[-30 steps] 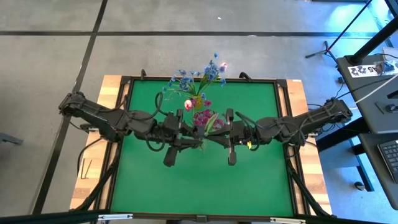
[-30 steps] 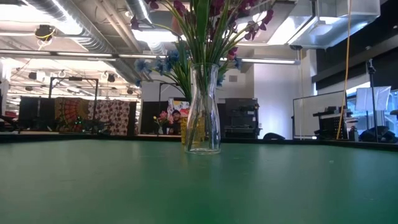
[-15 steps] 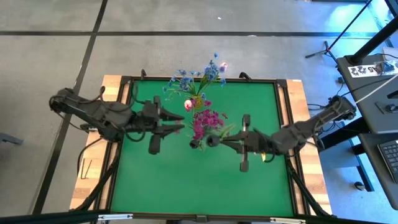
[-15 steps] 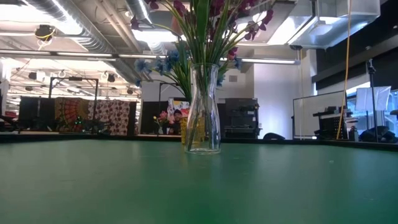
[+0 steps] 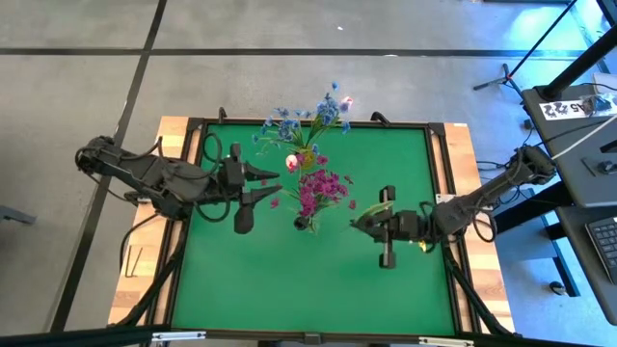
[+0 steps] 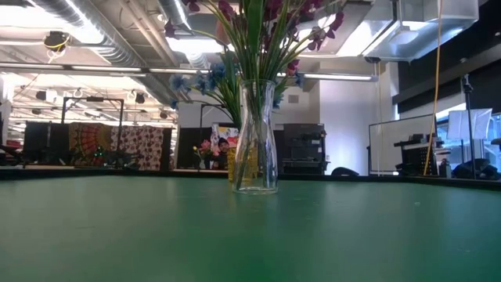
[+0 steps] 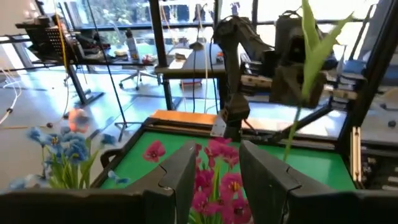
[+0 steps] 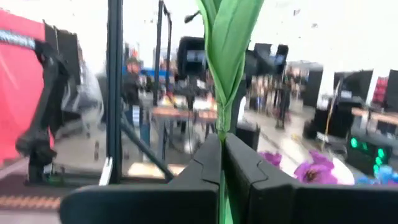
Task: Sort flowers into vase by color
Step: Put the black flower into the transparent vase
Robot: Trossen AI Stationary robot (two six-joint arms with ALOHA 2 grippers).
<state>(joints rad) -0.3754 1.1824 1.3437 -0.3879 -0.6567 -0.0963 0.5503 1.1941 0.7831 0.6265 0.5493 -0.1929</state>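
Observation:
A clear glass vase (image 6: 255, 149) stands mid-table with magenta flowers (image 5: 320, 186) in it. Behind it, near the far edge, blue flowers (image 5: 307, 120) and pink buds stand in a second vase. My left gripper (image 5: 280, 185) hovers open just left of the magenta cluster, pointing at it; in its wrist view the blooms (image 7: 217, 180) show beyond the gap. My right gripper (image 5: 355, 222) is right of the vase, shut on a green leafy stem (image 5: 379, 202). That stem's flower head is not visible. My right gripper pinches the green stem (image 8: 222, 123) between its two fingers, just under its long leaves. The fingers come roughly level from the table's right side and lie across the stem. The stem stands about upright, clear of the table and the vase, leaves (image 7: 313, 50) above the fingers.
The green mat (image 5: 289, 280) has a dark raised frame around it on a wooden table. Bare mat lies toward the near edge and in both front corners. Stands, cables and desks crowd the floor to the right of the table.
Both grippers were close together at the glass vase. My left gripper has drawn back toward the table's left edge and then held still. My right gripper has pulled away toward the right edge and sunk lower, carrying the green stem clear of the vase.

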